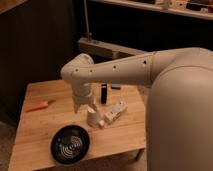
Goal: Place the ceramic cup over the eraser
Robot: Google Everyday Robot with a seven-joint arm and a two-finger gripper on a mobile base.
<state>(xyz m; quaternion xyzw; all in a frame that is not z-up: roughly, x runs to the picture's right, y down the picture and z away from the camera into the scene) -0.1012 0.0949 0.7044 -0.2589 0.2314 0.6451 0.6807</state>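
The small white ceramic cup stands upright on the wooden table, near its middle. My gripper points down just above and slightly left of the cup's top, at the end of the white arm. A small pale block lies against the cup's right base; I cannot tell if it is the eraser. A black upright slab stands just behind the gripper.
A black bowl sits near the front edge, left of the cup. A white oblong gadget lies right of the cup. An orange carrot-like item lies at the left. A small dark object lies at the back.
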